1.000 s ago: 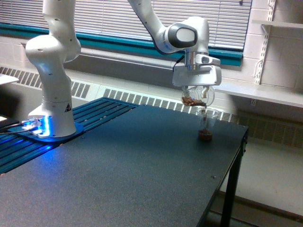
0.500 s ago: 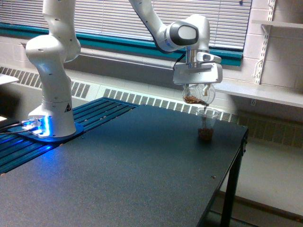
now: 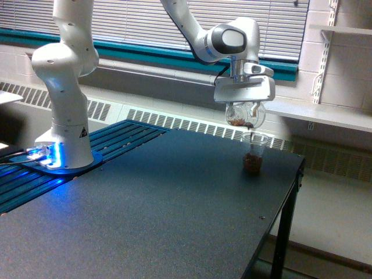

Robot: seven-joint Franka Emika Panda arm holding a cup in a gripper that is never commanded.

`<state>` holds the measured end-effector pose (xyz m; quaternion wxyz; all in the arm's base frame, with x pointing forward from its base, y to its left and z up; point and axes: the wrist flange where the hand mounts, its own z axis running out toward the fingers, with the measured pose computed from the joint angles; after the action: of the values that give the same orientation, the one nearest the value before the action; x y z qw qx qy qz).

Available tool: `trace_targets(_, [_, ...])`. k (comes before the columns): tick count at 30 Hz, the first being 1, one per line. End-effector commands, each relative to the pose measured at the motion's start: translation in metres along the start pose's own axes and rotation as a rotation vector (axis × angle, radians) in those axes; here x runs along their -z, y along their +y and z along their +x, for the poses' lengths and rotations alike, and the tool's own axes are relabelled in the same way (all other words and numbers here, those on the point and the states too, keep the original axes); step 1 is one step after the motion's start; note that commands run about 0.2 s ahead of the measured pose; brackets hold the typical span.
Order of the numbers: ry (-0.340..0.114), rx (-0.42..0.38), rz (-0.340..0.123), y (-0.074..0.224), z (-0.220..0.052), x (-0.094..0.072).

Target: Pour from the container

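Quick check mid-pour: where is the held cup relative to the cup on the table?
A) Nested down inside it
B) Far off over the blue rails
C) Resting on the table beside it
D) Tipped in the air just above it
D: the gripper holds the cup tipped, clear of the table, directly above the standing cup.

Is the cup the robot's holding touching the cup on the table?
Cannot tell. In the exterior view the held cup hangs just above the table cup, but their clear rims blur together.

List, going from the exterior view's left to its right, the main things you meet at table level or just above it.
Robot base with its blue light → blue slatted panel → bare table top → receiving cup on the table, with the gripper holding the container above it.
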<state>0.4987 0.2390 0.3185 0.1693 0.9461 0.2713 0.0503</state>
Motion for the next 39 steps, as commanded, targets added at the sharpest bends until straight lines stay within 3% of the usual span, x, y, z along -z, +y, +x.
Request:
trace_targets(1, [0.004, 0.043, -0.016, -0.0062, 0.0057, 0.0062])
trace_targets(24, [-0.042, 0.109, -0.065, -0.0069, 0.0087, 0.0104])
trace_targets(39, [-0.061, 0.112, -0.064, -0.006, 0.0071, 0.0127])
